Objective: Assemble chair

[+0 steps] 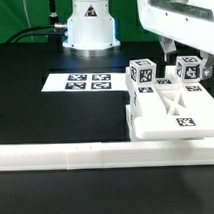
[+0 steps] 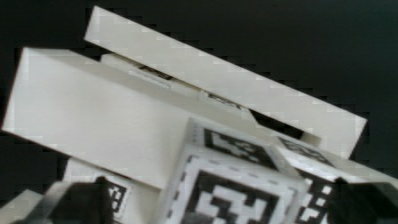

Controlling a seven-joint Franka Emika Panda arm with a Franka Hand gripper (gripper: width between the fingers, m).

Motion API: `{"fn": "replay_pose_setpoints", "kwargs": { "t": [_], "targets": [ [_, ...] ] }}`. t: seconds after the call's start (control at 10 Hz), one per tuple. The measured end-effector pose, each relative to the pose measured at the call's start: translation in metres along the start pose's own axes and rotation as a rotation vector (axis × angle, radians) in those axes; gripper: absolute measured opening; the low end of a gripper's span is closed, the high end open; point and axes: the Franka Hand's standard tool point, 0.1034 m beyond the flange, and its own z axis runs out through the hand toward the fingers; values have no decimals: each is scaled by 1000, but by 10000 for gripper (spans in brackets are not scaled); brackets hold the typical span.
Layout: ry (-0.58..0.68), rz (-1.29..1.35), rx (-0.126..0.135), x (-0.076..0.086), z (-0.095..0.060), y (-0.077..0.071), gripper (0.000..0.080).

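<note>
The chair parts lie grouped at the exterior view's right. A flat white slab (image 1: 175, 115) has two square tagged posts, one (image 1: 142, 72) and another (image 1: 189, 66), standing behind it. My gripper (image 1: 183, 47) hangs just over the second post, with a dark finger (image 1: 165, 43) showing beside it. In the wrist view that post's tag (image 2: 235, 188) fills the space between my dark fingers (image 2: 80, 200), and the jaws stand apart on either side of it. The slab (image 2: 98, 100) and a white bar (image 2: 214, 62) lie beyond it.
The long white border rail (image 1: 97, 153) runs along the front. The marker board (image 1: 84, 83) lies flat at the middle. The robot base (image 1: 89, 26) stands at the back.
</note>
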Motion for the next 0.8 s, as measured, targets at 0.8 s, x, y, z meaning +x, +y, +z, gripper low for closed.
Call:
{"fn": "replay_pose_setpoints", "kwargs": {
  "t": [0.8],
  "targets": [
    [21,-646,-42,1,-1,0,649]
  ]
}}
